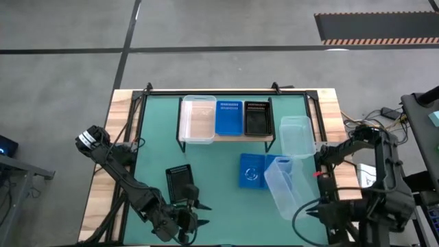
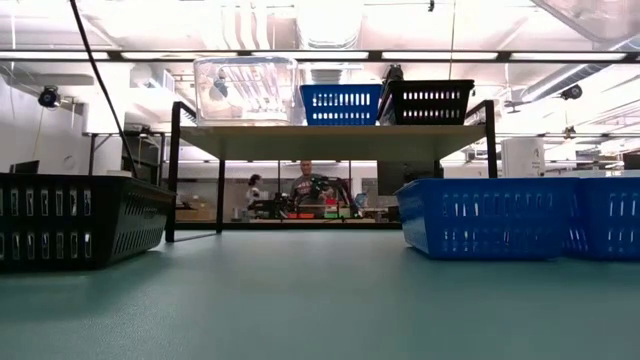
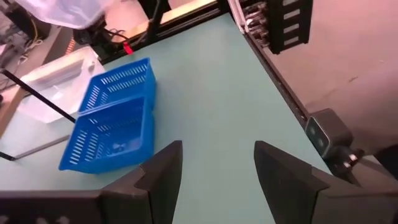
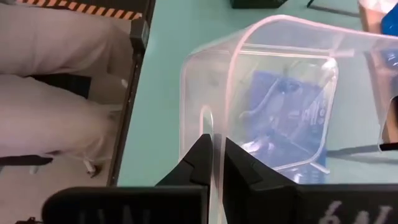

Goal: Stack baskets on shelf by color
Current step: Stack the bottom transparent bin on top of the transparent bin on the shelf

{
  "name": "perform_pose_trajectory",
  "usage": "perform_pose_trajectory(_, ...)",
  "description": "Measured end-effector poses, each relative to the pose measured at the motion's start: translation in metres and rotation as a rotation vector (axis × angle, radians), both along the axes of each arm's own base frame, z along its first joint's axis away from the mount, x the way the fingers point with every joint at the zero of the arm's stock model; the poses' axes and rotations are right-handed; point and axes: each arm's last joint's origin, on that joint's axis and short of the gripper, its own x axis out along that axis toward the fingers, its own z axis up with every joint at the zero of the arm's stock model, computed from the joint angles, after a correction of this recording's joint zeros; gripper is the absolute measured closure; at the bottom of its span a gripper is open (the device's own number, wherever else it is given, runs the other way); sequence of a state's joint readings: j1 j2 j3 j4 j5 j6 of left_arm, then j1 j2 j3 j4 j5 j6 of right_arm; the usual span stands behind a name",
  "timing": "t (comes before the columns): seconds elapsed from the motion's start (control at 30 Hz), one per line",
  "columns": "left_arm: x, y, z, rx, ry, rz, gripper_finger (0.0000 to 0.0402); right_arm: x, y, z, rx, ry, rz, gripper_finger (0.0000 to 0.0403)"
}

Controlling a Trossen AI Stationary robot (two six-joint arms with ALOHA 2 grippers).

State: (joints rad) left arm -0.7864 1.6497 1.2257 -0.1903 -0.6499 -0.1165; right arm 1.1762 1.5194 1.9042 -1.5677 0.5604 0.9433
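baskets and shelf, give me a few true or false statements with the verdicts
1. Three baskets sit on the shelf: a clear tub, a blue basket and a black basket. True.
2. The right tool is shut on the wall of a clear basket. True.
3. The left tool is gripping a blue basket. False: it is open and empty.
4. The black basket on the table lies on the right arm's side. False: it lies near the left arm.

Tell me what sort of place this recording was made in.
Probably a lab or workshop: exposed ceiling ducts, a person at a cluttered bench behind the shelf, and hazard-striped matting on a concrete floor.
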Motion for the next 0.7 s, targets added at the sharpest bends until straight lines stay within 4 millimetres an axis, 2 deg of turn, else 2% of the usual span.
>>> perform_pose_trajectory(0.3, 0.000, 0.000, -0.001, 0.028, 0.002, -0.014, 0.0217, 0.015, -0.016, 0.009, -0.071, -0.056, 0.047, 0.0394)
perform_pose_trajectory(0.7, -0.005, 0.010, 0.013, 0.177, -0.042, -0.059, 0.0217, 0.065, -0.048, 0.017, -0.157, -0.143, -0.015, 0.0394)
